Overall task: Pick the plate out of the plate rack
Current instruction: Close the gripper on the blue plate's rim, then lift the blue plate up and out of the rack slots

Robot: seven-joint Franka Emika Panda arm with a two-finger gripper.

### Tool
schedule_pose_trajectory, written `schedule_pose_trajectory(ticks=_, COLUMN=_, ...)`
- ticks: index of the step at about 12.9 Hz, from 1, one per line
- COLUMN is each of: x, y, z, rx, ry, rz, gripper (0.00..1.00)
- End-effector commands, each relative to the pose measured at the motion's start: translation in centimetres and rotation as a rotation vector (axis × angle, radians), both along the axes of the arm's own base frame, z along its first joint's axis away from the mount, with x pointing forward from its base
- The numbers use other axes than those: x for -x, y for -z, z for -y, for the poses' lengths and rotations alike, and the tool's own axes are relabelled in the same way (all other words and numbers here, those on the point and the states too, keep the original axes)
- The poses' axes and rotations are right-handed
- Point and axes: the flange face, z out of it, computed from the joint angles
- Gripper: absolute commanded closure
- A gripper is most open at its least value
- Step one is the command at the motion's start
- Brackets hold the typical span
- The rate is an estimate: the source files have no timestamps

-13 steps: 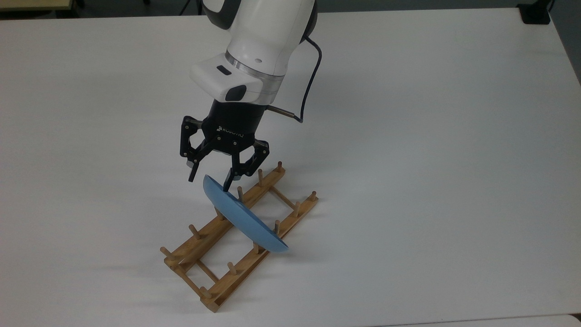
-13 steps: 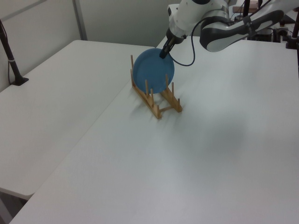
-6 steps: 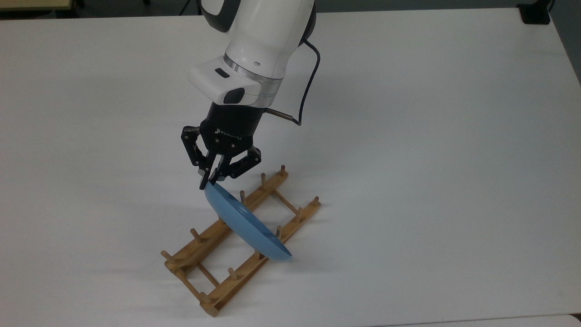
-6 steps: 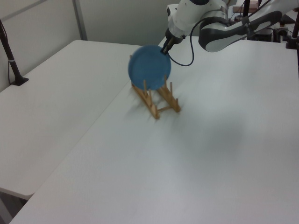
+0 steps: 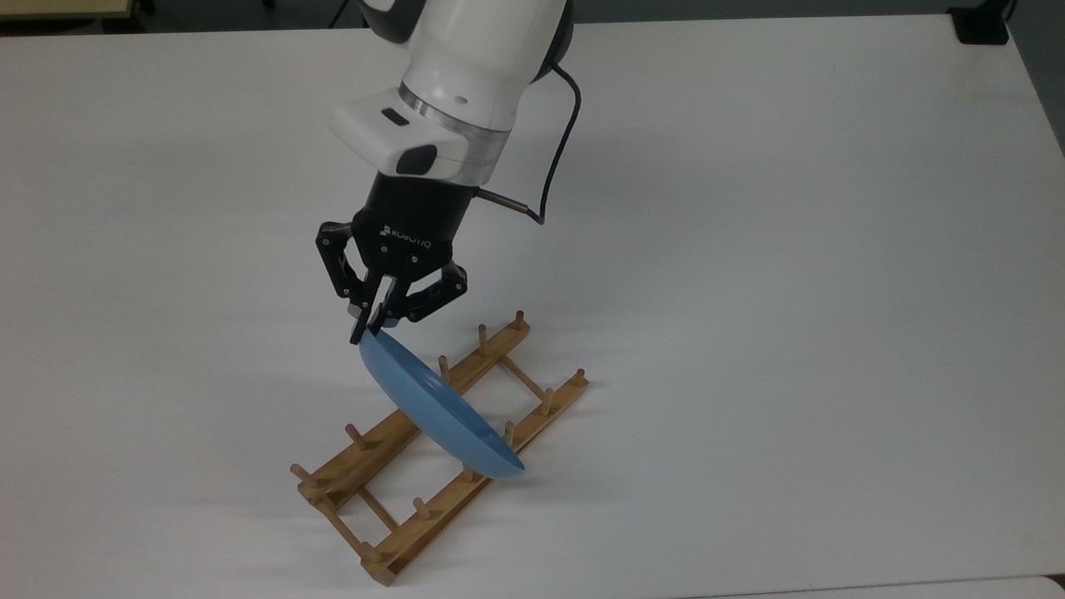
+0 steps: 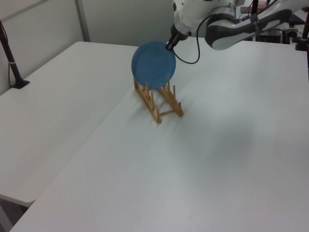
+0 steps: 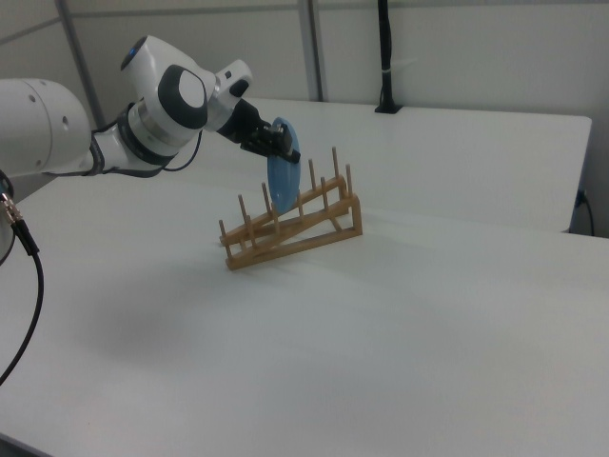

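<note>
White Franka arm (image 5: 474,58) angled downward, black end effector (image 5: 372,326) with fingers drawn together, pinched on the upper rim of the blue plate (image 5: 437,408).

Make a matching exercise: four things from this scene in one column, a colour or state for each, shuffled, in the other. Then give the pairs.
Things:
1. plate
2. plate rack
3. hand
4. table

States:
A. white, bears the rack
B. blue, gripped at its upper rim
C. black, shut on the rim
D. light-brown wood with upright pegs

Pairs: 1-B, 2-D, 3-C, 4-A
</note>
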Motion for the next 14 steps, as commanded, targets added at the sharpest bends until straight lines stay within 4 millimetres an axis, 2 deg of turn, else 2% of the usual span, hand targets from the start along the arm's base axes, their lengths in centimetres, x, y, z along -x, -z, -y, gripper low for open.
schedule_pose_trajectory(ticks=1, x=1.3, y=-4.2, z=1.5, rx=0.005, ry=0.026, rz=0.065, gripper=1.0)
schedule_pose_trajectory(ticks=4, x=1.9, y=-5.9, z=1.6, rx=-0.034, ry=0.048, rz=0.077, gripper=1.0)
schedule_pose_trajectory(ticks=6, x=2.9, y=-6.9, z=1.4, rx=-0.09, ry=0.086, rz=0.025, gripper=1.0)
schedule_pose_trajectory(ticks=8, x=3.5, y=-6.4, z=1.2, rx=-0.172, ry=0.089, rz=-0.08, gripper=1.0)
schedule_pose_trajectory(ticks=11, x=4.8, y=-6.9, z=1.0, rx=-0.28, ry=0.061, rz=-0.195, gripper=1.0)
schedule_pose_trajectory(ticks=14, x=6.2, y=-5.3, z=0.6, rx=-0.274, ry=-0.019, rz=-0.391, gripper=1.0)
